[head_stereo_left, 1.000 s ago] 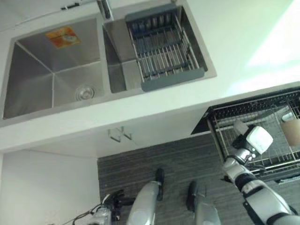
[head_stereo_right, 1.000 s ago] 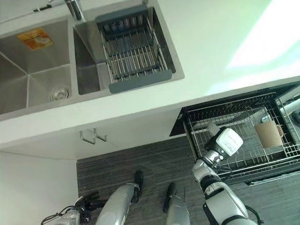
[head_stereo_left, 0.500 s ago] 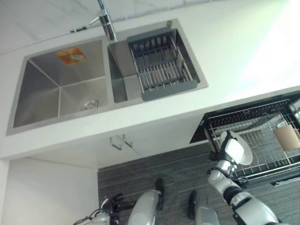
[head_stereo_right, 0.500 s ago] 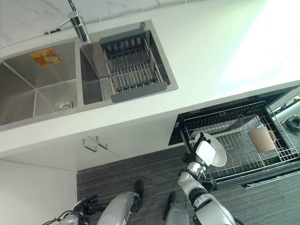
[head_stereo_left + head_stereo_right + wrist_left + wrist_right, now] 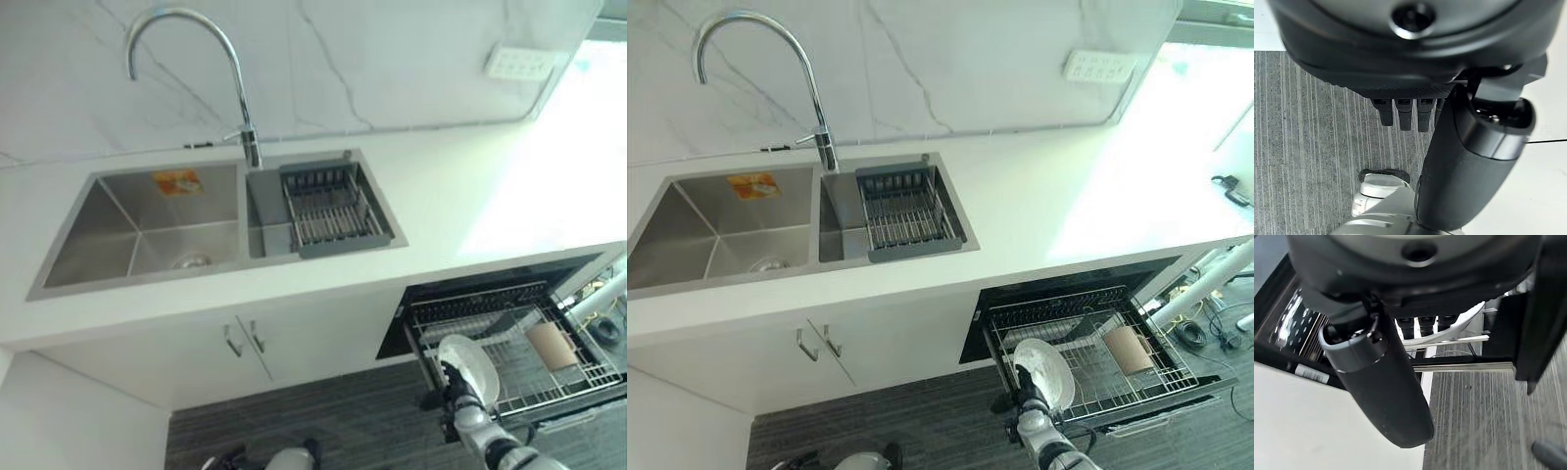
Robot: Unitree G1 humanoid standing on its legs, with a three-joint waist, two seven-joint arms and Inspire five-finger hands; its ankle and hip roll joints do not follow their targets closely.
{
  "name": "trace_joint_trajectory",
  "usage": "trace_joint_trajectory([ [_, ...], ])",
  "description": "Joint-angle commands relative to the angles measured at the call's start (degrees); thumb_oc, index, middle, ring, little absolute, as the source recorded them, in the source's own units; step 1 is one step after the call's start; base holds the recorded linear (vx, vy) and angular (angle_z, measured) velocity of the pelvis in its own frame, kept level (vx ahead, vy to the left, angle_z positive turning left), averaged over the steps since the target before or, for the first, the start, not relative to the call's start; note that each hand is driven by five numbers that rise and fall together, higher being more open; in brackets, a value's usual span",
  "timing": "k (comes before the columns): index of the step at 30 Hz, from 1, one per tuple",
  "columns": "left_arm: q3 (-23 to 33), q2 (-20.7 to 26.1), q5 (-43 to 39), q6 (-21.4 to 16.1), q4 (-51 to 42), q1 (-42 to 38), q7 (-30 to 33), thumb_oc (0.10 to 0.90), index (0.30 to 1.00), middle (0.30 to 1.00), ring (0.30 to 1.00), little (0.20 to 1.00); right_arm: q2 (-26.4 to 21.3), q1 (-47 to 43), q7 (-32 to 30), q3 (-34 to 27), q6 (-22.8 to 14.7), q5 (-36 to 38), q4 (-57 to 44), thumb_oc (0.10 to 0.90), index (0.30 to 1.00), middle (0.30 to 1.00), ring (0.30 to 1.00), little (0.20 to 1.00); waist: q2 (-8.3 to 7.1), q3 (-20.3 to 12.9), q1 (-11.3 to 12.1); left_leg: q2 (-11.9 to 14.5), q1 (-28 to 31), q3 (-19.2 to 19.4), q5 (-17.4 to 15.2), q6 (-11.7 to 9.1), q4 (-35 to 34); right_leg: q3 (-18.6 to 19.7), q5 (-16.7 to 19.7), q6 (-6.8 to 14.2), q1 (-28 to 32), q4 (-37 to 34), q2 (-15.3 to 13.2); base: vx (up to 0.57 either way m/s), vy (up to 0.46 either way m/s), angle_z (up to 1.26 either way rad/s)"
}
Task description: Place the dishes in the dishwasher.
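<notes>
A white plate [image 5: 471, 363] stands nearly on edge over the front left corner of the pulled-out dishwasher rack [image 5: 1099, 380]. My right hand [image 5: 1027, 385] is open at it, below and in front. In the right wrist view the hand's thumb [image 5: 1382, 382] stands away from the plate, and the plate's rim [image 5: 1462, 329] shows past the fingers above the rack's wires. A tan cup [image 5: 551, 345] lies in the rack, to the right of the plate. My left hand [image 5: 1465, 161] hangs over the striped floor with relaxed fingers and holds nothing.
A double steel sink [image 5: 137, 223] with a tall faucet [image 5: 240, 93] is set in the white counter, and a grey drain basket [image 5: 331, 211] sits in its right basin. Cabinet doors with two handles [image 5: 243, 339] stand left of the open dishwasher.
The camera has swung upward, so the whole scene has shifted down and the wall now shows. My right hand has opened by the plate at the rack's front left corner.
</notes>
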Motion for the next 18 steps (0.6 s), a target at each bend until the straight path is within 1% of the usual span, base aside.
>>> trace_joint_trajectory([
  [1, 1.8, 0.0, 2.0, -1.0, 2.0, -0.1, 0.1, 0.8, 0.9, 0.9, 0.9, 0.9, 3.0, -2.5, 10.7, -3.5, -6.2, 17.4, -4.2, 0.8, 0.9, 0.9, 0.9, 0.9, 1.62, 1.7, 0.5, 3.3, 0.8, -1.2, -3.4, -3.4, 1.4, -1.6, 3.6, 2.5, -0.5, -0.7, -2.8, 0.15, 0.027, -0.02],
  [2, 2.5, -0.1, 1.5, -1.5, 2.6, 0.8, 0.0, 0.8, 0.9, 0.9, 0.9, 0.9, 3.1, -1.5, 14.7, -5.8, -6.1, 22.7, -5.1, 0.8, 0.9, 0.9, 0.9, 0.9, 1.58, 1.7, 0.1, 3.5, 1.4, -0.9, -3.6, -3.4, 1.4, -1.3, 3.4, 2.4, -0.1, -0.7, -2.6, 0.17, 0.028, -0.04],
  [3, 3.0, -0.2, 1.3, -1.8, 2.7, 1.4, 0.0, 0.8, 0.9, 0.9, 0.9, 0.9, 3.2, -0.8, 18.3, -7.1, -5.4, 26.3, -6.5, 0.8, 0.9, 0.9, 0.9, 0.9, 1.52, 1.7, -0.3, 3.7, 1.6, -0.6, -3.7, -3.4, 1.4, -1.0, 3.3, 2.4, 0.0, -0.7, -2.5, 0.09, 0.003, -0.12],
  [4, 3.8, -0.3, 1.3, -2.1, 2.9, 1.9, -0.1, 0.8, 0.9, 0.9, 0.9, 0.9, 3.6, 0.3, 23.2, -8.7, -4.4, 32.5, -8.8, 0.8, 0.9, 0.9, 0.9, 0.9, 1.38, 1.6, -0.7, 3.8, 1.8, -0.4, -3.8, -3.4, 1.4, -0.7, 3.2, 2.3, 0.2, -0.7, -2.3, 0.08, -0.006, -0.18],
  [5, 4.4, -0.3, 1.3, -2.4, 3.2, 2.4, -0.2, 0.8, 0.9, 0.9, 0.9, 0.9, 4.0, 1.3, 26.1, -10.1, -3.9, 39.1, -10.8, 0.8, 0.9, 0.9, 0.9, 0.9, 1.23, 1.5, -1.1, 3.9, 2.1, -0.2, -3.9, -3.4, 1.4, -0.5, 3.1, 2.2, 0.3, -0.7, -2.2, 0.09, -0.011, -0.19],
  [6, 5.8, -0.6, 0.8, -3.2, 3.8, 3.4, 0.0, 0.8, 0.9, 0.9, 0.9, 0.9, 4.2, 3.4, 28.8, -13.3, -3.2, 46.0, -15.3, 0.8, 0.9, 0.9, 0.9, 0.9, 1.05, 0.9, -2.1, 4.1, 2.0, 0.0, -3.9, -3.4, 1.4, 0.0, 3.0, 2.1, 0.1, -0.7, -1.9, 0.08, -0.009, -0.12],
  [9, 7.0, -0.9, 0.2, -3.9, 4.3, 4.5, 0.2, 0.8, 0.9, 0.9, 0.9, 0.9, 4.6, 5.6, 32.2, -15.6, -3.3, 51.5, -20.3, 0.8, 0.9, 0.9, 0.9, 0.9, 0.81, 0.9, -3.1, 4.3, 2.7, 0.4, -4.3, -3.4, 1.4, 0.5, 2.7, 2.1, 0.5, -0.7, -1.7, 0.05, -0.006, -0.12],
  [13, 8.3, -1.1, -0.4, -4.2, 4.3, 5.6, 0.2, 0.8, 0.9, 0.9, 0.9, 0.9, 5.3, 8.5, 37.4, -16.4, -2.4, 54.5, -29.5, 0.8, 0.9, 0.9, 0.9, 0.9, 0.48, 0.4, -4.5, 4.5, 2.7, 0.8, -4.2, -3.4, 1.4, 1.2, 2.8, 2.0, 0.2, -0.7, -1.3, 0.03, -0.008, -0.09],
  [15, 8.8, -1.2, -0.6, -4.3, 3.9, 6.2, 0.2, 0.8, 0.9, 0.9, 0.9, 0.9, 5.5, 9.7, 38.2, -16.0, -1.7, 55.2, -34.4, 0.8, 0.9, 0.9, 0.9, 0.9, 0.3, 0.3, -4.9, 4.6, 2.8, 0.8, -4.2, -3.4, 1.4, 1.5, 2.8, 2.0, 0.2, -0.7, -1.2, 0.03, -0.008, -0.09],
  [18, 9.1, -1.5, -0.7, -4.6, 3.3, 7.1, 0.4, 0.8, 0.9, 0.9, 0.9, 0.9, 5.4, 10.9, 37.7, -15.6, -2.0, 54.8, -40.7, 0.8, 0.9, 0.9, 0.9, 0.9, -0.01, 0.0, -5.4, 4.6, 2.7, 0.8, -4.2, -3.3, 1.4, 2.0, 2.7, 2.0, 0.0, -0.7, -1.0, 0.02, -0.013, -0.07],
])
